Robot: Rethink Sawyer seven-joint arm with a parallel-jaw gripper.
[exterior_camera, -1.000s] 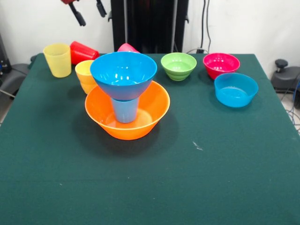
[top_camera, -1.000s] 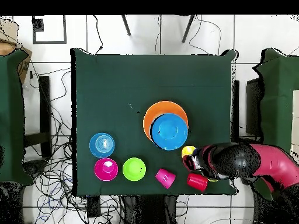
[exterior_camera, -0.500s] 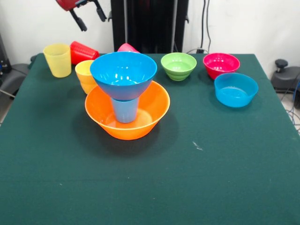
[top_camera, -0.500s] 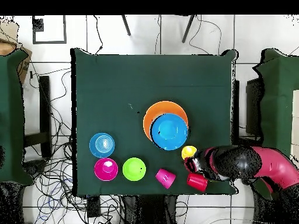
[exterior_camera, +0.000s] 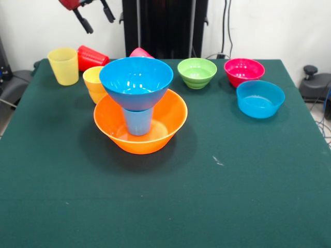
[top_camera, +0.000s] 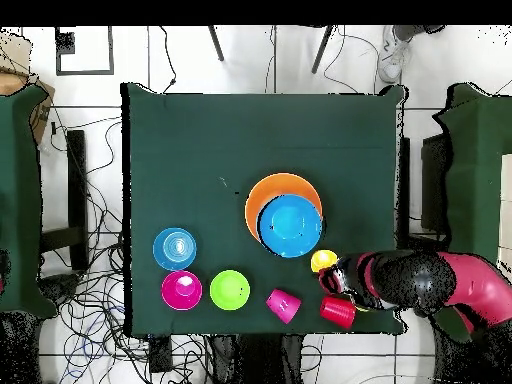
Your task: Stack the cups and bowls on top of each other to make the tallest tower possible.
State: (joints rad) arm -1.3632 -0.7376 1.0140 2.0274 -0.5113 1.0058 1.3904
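Black jaws spread and empty above the cup corner

Black fingers (exterior_camera: 85, 23) of the gripper (exterior_camera: 95, 15) stand apart with nothing between them, hanging high at the front view's top edge above the cups. The overhead view shows the red and black arm (top_camera: 440, 285) reaching in from the side, its head over the yellow cup (exterior_camera: 63, 65), which only the front view shows whole and upright. Beside that cup the red cup (exterior_camera: 92, 57) lies on its side, long axis along the surface, mouth facing the yellow cup. The pink cup (exterior_camera: 140, 52), mostly hidden in the front view behind the large blue bowl (exterior_camera: 136, 81), shows tipped over in the overhead view. A second yellow cup (exterior_camera: 93, 82) stands upright, mouth up, just beside the tower.

The tower sits near the middle of the green surface (exterior_camera: 232, 196): the large orange bowl (exterior_camera: 140, 123) holds the light blue cup (exterior_camera: 138, 121), which carries the large blue bowl, empty and mouth up. Apart stand the green bowl (exterior_camera: 197, 72), the magenta bowl (exterior_camera: 244, 71) and the small blue bowl (exterior_camera: 260, 98), all empty and upright.
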